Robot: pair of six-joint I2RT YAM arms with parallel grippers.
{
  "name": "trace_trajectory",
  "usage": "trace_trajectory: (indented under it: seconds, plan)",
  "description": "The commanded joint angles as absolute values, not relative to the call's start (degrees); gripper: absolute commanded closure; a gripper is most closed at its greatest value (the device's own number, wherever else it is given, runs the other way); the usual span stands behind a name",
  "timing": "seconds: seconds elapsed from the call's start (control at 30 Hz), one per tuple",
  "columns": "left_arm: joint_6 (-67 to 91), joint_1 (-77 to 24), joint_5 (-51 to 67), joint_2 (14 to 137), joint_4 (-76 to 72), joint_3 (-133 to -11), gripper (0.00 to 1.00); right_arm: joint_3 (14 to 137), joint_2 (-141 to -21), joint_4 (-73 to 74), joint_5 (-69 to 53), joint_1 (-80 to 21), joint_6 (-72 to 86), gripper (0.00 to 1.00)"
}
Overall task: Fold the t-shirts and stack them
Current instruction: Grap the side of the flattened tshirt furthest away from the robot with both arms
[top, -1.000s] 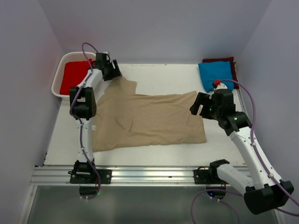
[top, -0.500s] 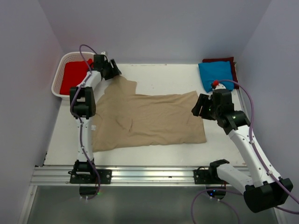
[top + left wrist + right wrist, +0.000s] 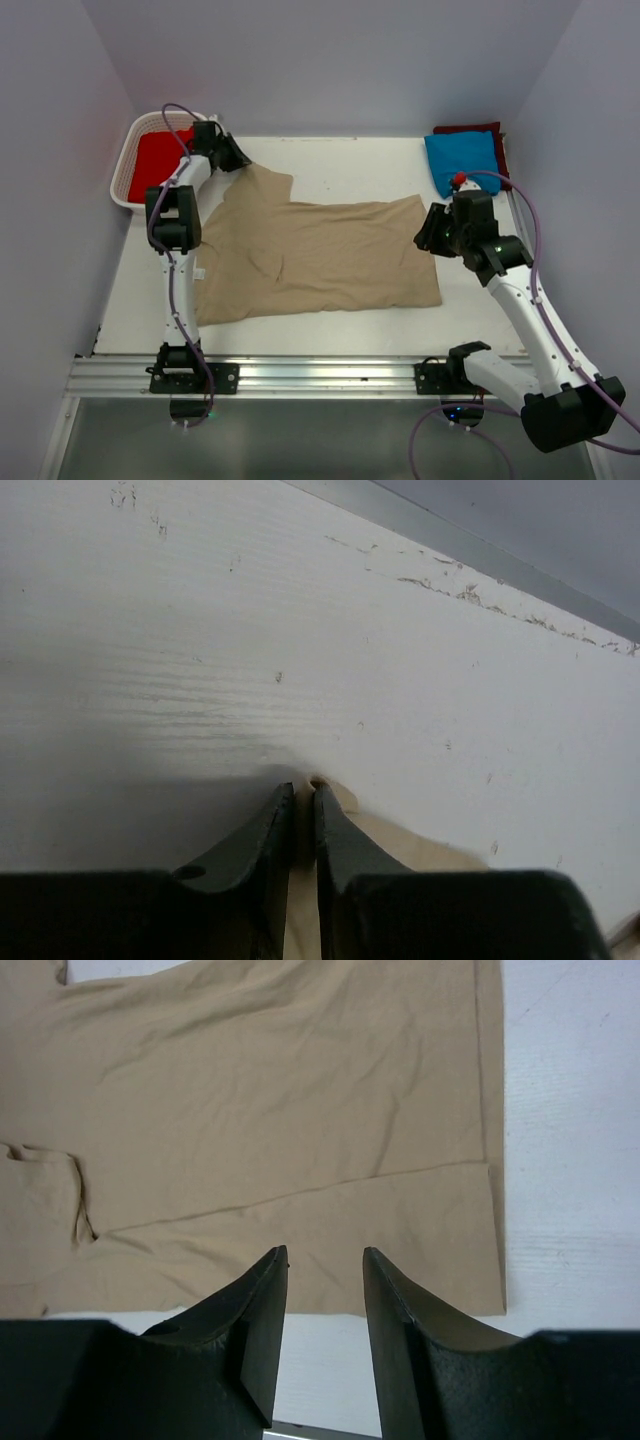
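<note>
A tan t-shirt [image 3: 320,255] lies spread almost flat on the white surface [image 3: 350,160], its length running left to right, with soft creases gathered toward its left half and one sleeve [image 3: 262,185] reaching to the far left. The left claw [image 3: 304,790] sits at the tip of that far-left sleeve, close to the basket [image 3: 122,172]. In the left wrist view its two dark fingers [image 3: 262,850] are pressed almost together, with only a thin slit between them, and a small nub of tan cloth shows at their tips and down the slit, so the claw is pinching the corner of the tan t-shirt. The right claw [image 3: 324,1252] is at the shirt's right edge, near the far-right corner. Its fingers [image 3: 262,1320] stand partly spread over the cloth, which lies smooth and unbunched under the gap; they grip nothing. A red t-shirt [image 3: 158,160] sits inside the white lattice basket at the far-left corner of the surface. At the far-right corner a folded blue t-shirt [image 3: 462,162] rests on top of a dark maroon t-shirt [image 3: 480,129] — only a strip of maroon shows along its far and right sides — well apart from the tan one.
</note>
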State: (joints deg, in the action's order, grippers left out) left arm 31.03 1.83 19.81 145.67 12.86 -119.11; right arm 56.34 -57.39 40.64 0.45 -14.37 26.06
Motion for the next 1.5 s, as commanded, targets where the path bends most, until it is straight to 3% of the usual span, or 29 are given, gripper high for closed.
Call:
trace_trajectory:
  seconds: [0.0,0.13,0.17,0.2,0.27,0.4,0.43,0.5,0.53,0.63,0.73,1.0,1.47]
  plan:
    - [31.64,2.72,21.88,145.81,9.85,-118.21,0.84,55.72,-57.48,39.90,0.35,-14.50,25.84,0.60]
    - [32.25,3.08,23.90,145.46,8.97,-117.69,1.00,55.63,-59.32,37.89,4.03,-14.59,26.10,0.64]
    - [32.43,3.08,24.17,145.28,8.88,-117.60,1.00,55.98,-60.11,37.27,6.65,-14.68,26.02,0.69]
    - [32.61,3.16,24.52,144.94,8.70,-116.99,1.00,56.42,-62.55,36.74,8.42,-14.50,26.10,0.83]
    - [33.22,3.51,25.83,143.27,6.77,-115.76,1.00,58.26,-65.72,35.34,10.88,-14.50,26.63,1.00]
    - [33.49,3.78,26.81,140.10,5.10,-113.64,1.00,62.83,-75.22,32.26,19.05,-14.24,28.47,1.00]
    - [33.49,3.87,27.24,139.05,5.10,-113.73,1.00,63.80,-79.58,30.95,20.12,-14.06,29.00,0.99]
    - [33.75,3.96,27.86,138.08,5.10,-113.64,1.00,67.57,-84.09,30.33,21.61,-13.37,29.62,0.51]
    - [33.75,4.04,28.12,137.03,5.18,-113.56,1.00,68.98,-86.20,30.06,21.97,-12.92,29.97,0.38]
    - [33.93,4.04,28.82,135.36,5.19,-112.94,1.00,75.74,-94.38,28.75,22.15,-11.08,29.88,0.24]
    - [34.45,3.96,29.88,134.12,4.40,-111.54,1.00,80.48,-101.50,28.39,21.63,-9.50,29.88,0.23]
    - [34.28,3.96,30.85,131.14,3.25,-106.44,1.00,90.34,-115.47,27.69,18.20,-6.07,28.83,0.40]
    - [34.37,3.96,32.08,123.05,3.60,-99.85,1.00,99.85,-123.49,28.92,11.78,-5.36,27.16,0.48]
